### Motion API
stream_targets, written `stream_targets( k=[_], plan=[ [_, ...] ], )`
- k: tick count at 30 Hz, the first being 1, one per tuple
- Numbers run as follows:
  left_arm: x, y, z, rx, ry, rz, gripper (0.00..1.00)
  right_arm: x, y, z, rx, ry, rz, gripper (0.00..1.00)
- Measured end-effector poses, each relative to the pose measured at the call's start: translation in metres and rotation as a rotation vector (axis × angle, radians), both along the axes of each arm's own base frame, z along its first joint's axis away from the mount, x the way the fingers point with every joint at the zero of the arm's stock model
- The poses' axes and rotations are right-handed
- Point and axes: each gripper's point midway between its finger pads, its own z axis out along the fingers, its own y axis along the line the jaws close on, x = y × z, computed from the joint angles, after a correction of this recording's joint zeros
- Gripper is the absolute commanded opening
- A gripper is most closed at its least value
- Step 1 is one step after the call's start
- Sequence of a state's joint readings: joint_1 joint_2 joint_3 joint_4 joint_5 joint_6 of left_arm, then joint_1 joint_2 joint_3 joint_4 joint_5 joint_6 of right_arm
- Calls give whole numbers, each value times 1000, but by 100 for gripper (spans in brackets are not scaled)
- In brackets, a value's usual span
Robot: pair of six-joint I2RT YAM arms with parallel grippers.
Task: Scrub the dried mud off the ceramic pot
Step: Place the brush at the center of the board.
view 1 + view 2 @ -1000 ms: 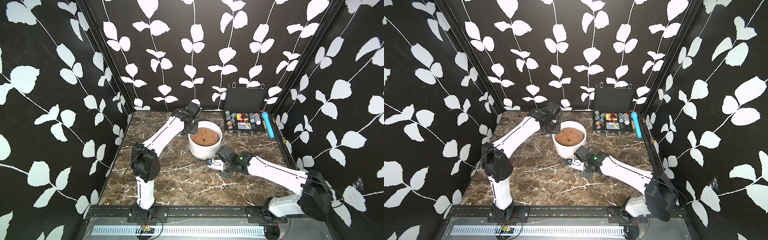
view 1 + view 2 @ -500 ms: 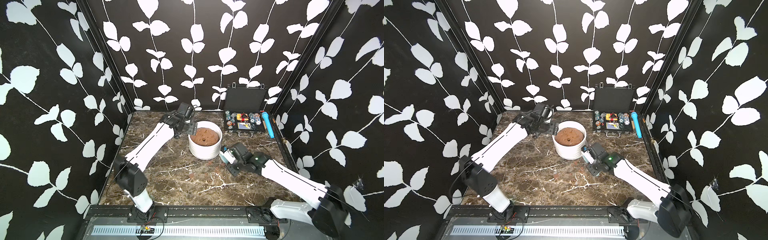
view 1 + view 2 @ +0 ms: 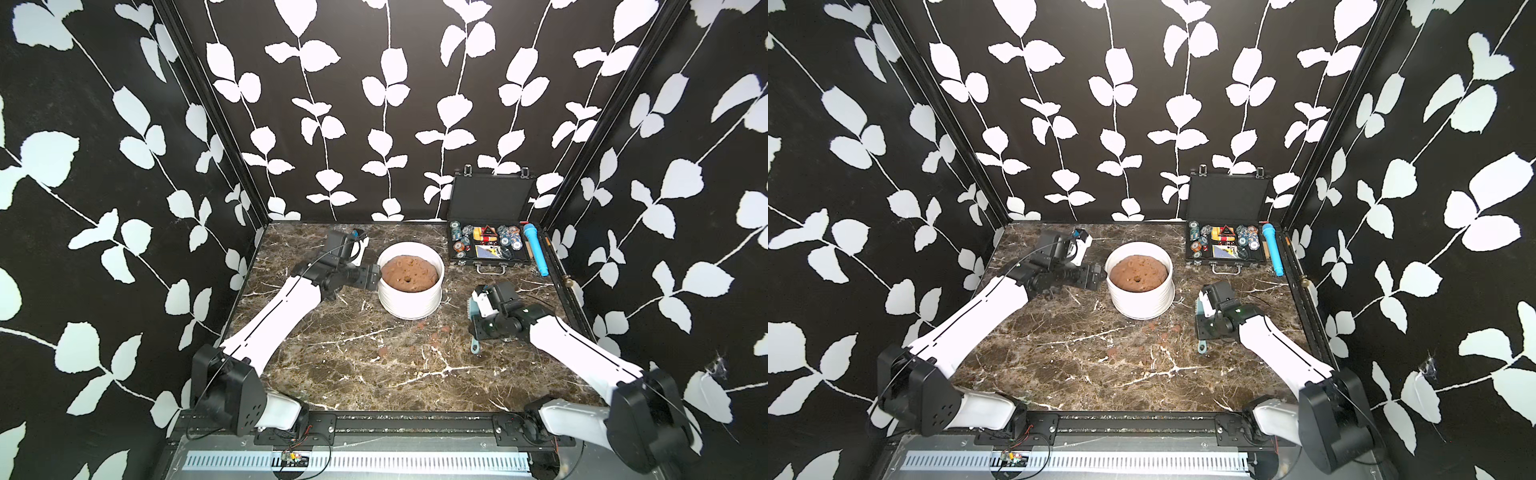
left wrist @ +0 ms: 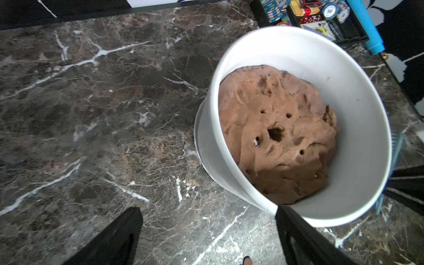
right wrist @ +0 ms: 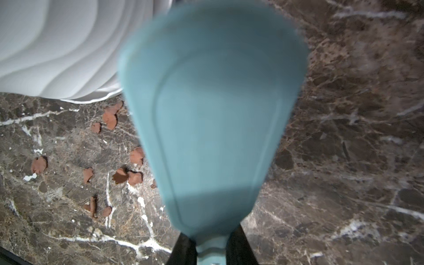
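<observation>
pot: the ceramic pot, white and ribbed, stands upright on the brown marble tabletop; everything below is placed off it

in the pot: a big brown soil mound with a pit in the middle

mud: the dried mud is a scatter of reddish flakes lying flat on the tabletop. A few are right at the pot's foot on the near side, the rest a bit further out.

left fingers: spread wide with nothing between them, just beside the pot's left wall. One sits right at the rim in the wrist view, but honestly I can't tell if it touches.

right fingers: pinching the handle of a teal brush, off to the pot's right

brush: up off the tabletop, head clear of the pot wall

behind the pot, to the right: an open black case of chips
</observation>
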State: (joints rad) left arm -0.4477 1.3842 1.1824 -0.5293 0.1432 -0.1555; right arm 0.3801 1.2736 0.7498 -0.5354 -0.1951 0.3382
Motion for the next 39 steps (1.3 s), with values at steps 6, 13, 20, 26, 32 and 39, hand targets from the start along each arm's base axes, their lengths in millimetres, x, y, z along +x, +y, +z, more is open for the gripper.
stream_targets(
  k=[6, 13, 20, 26, 32, 39],
  plan=[
    [-18, 4, -39, 0, 49, -13, 97, 20, -2, -19, -9, 80, -35, 13],
    [-19, 4, -41, -7, 35, -13, 97, 33, -2, -33, 17, 112, -50, 16],
    [-21, 6, -42, -7, 33, -12, 98, 39, -4, -37, 62, 123, -64, 27],
    [-20, 8, -42, -5, 32, -9, 98, 42, -8, -38, 56, 115, -64, 36],
    [-21, 9, -43, -2, 35, -10, 98, 43, -15, -38, 33, 110, -73, 37],
    [-20, 20, -41, 26, 27, 14, 99, 50, -26, -2, 44, 3, -87, 55]
  ],
)
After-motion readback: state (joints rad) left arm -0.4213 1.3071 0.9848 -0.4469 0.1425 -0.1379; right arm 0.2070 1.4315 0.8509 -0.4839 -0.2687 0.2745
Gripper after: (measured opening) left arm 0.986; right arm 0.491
